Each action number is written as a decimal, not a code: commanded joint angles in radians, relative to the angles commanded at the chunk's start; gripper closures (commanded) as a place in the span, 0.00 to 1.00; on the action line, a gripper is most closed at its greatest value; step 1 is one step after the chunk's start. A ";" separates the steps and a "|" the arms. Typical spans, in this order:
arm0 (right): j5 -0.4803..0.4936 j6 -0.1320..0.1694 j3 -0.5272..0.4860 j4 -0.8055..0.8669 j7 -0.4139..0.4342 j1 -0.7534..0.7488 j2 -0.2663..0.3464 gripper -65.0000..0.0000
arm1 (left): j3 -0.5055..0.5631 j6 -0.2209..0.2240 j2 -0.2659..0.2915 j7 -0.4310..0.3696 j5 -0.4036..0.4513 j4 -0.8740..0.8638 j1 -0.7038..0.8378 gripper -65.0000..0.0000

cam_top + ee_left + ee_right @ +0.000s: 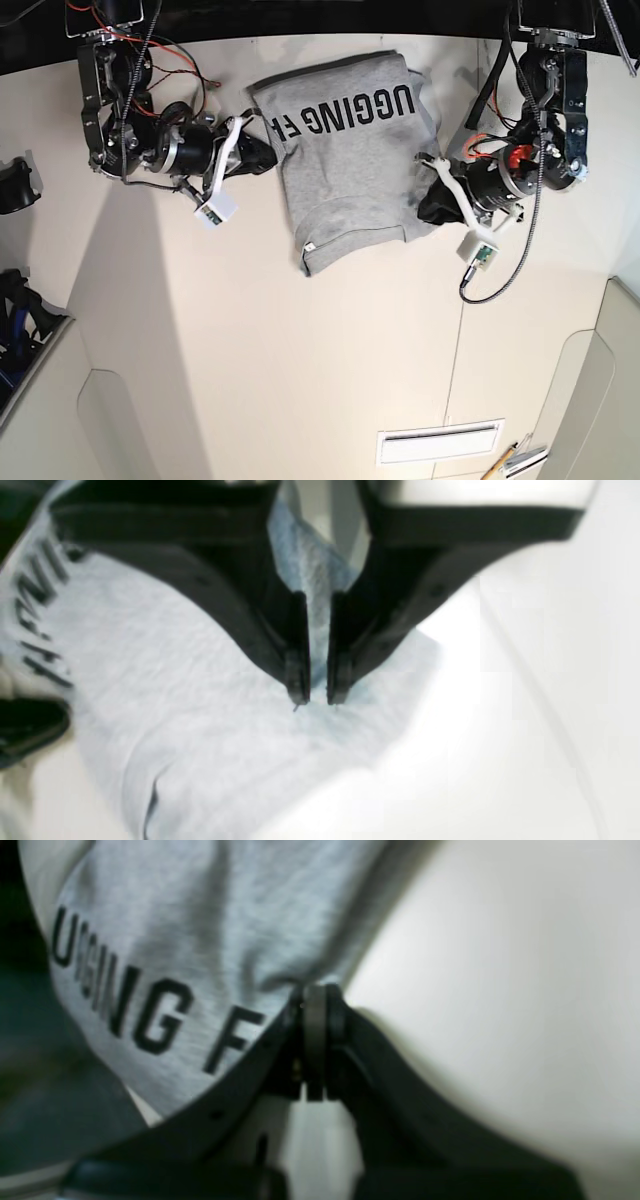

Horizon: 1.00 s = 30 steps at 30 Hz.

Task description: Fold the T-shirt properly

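Observation:
The heather-grey T-shirt (350, 170) lies partly folded on the white table (250, 340), with black block lettering facing up near its far edge. My right gripper (265, 150) is shut on the shirt's left edge beside the lettering. In the right wrist view the shut gripper (315, 995) pinches the cloth (200, 915). My left gripper (428, 205) is shut on the shirt's right edge. In the left wrist view a fold of the shirt (200, 690) runs up between the nearly closed gripper (317, 700).
A white slotted panel (440, 440) and some tools (512, 460) lie at the table's near right. Dark objects (15, 185) sit past the table's left edge. Cables (505, 275) hang by the arm on the right.

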 joint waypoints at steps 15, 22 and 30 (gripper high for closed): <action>0.206 0.001 0.065 0.248 -0.075 -0.298 0.297 1.00 | -0.475 -0.017 0.001 0.125 -0.246 0.300 0.590 0.89; 0.323 0.001 0.045 0.251 -0.139 -0.435 0.409 1.00 | -0.476 -0.017 0.020 0.125 -0.193 0.299 0.868 0.89; 0.282 0.001 -0.143 0.250 -0.140 -0.597 0.534 1.00 | -0.474 -0.017 0.019 0.086 -0.130 0.284 1.085 0.89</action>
